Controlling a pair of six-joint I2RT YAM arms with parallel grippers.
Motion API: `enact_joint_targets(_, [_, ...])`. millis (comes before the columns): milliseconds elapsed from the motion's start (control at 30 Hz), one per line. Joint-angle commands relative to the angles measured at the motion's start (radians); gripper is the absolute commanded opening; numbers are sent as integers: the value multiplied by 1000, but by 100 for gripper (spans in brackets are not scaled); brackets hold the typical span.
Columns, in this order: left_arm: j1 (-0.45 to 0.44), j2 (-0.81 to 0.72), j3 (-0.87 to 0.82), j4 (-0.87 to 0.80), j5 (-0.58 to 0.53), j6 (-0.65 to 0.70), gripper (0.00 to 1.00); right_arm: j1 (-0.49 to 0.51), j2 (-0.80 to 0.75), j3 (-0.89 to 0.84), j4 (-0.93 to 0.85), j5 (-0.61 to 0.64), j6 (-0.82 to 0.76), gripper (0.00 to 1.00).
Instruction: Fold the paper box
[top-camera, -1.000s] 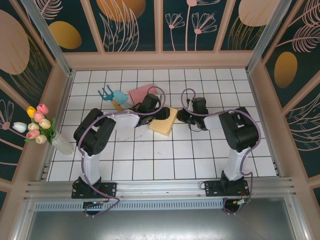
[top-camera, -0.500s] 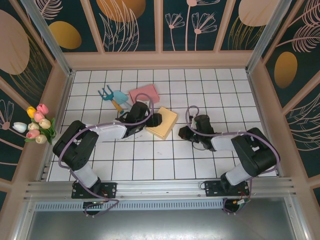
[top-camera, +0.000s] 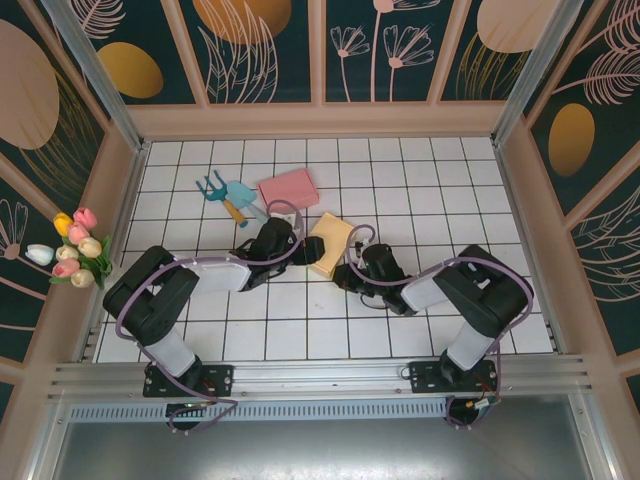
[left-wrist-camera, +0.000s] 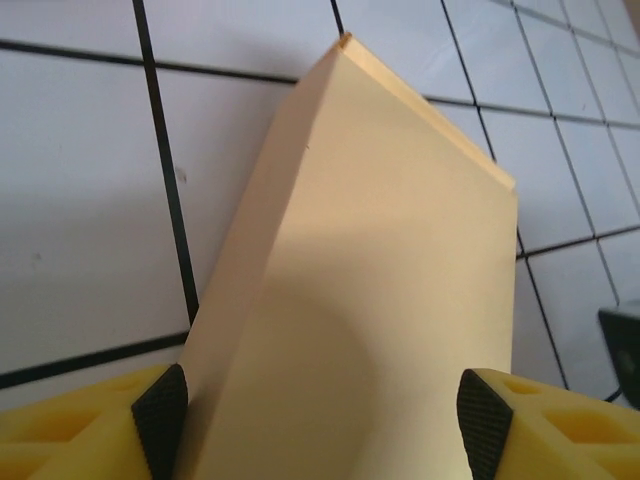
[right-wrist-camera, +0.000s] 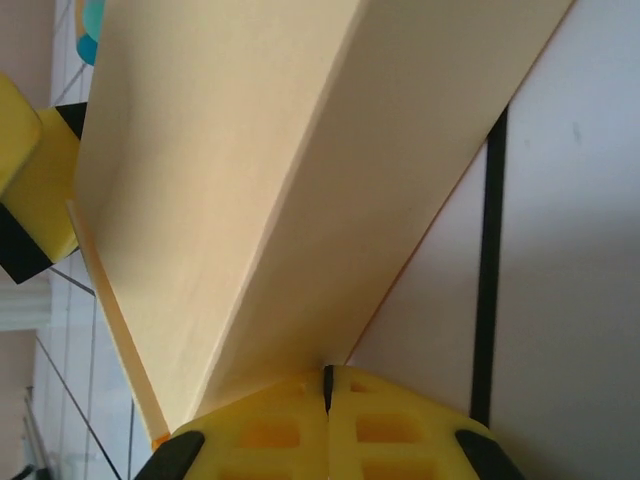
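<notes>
The cream paper box (top-camera: 333, 240) lies mid-table and looks tipped up on one long edge. My left gripper (top-camera: 303, 247) is at its left end. In the left wrist view the box (left-wrist-camera: 380, 280) spans the whole gap of that gripper (left-wrist-camera: 320, 415), and both black pads (left-wrist-camera: 160, 415) touch its sides. My right gripper (top-camera: 348, 272) is at the box's near right corner. In the right wrist view it (right-wrist-camera: 326, 385) is shut with nothing between the fingers, its tips pressed against the box's lower edge (right-wrist-camera: 230, 170).
A pink box (top-camera: 288, 188) lies just behind the left gripper, with teal garden tools (top-camera: 225, 192) to its left. A vase of tulips (top-camera: 85, 255) stands at the left wall. Wooden walls (top-camera: 320, 120) ring the white tiled table.
The right gripper has come from the box's right side to its near corner. The left gripper moved nearer, but not the box, which now looks narrower and more tilted.
</notes>
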Motion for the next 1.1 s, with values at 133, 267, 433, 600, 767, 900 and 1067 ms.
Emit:
enact_joint_targets(133, [-46, 13, 60, -45, -35, -67, 74, 61, -6, -41, 226, 101, 126, 9])
enact_joint_targets(267, [-36, -55, 144, -268, -313, -14, 76, 59, -158, -104, 62, 269, 43, 19])
enact_joint_targets(433, [-36, -213, 115, -408, -477, -54, 77, 61, -434, -101, -259, 491, -135, 38])
enact_joint_targets(600, [-36, -374, -111, -239, -311, -235, 78, 16, -576, 30, -501, 579, -382, 72])
enact_joint_targets(767, [-45, -360, -254, -20, -108, -471, 78, -175, -495, 199, -584, 286, -542, 73])
enact_joint_targets(900, [-77, -313, -290, 131, -20, -578, 78, -280, -343, 304, -574, 90, -612, 73])
enact_joint_targets(1067, [-117, -284, -253, 118, -78, -590, 78, -297, -166, 375, -514, -13, -647, 71])
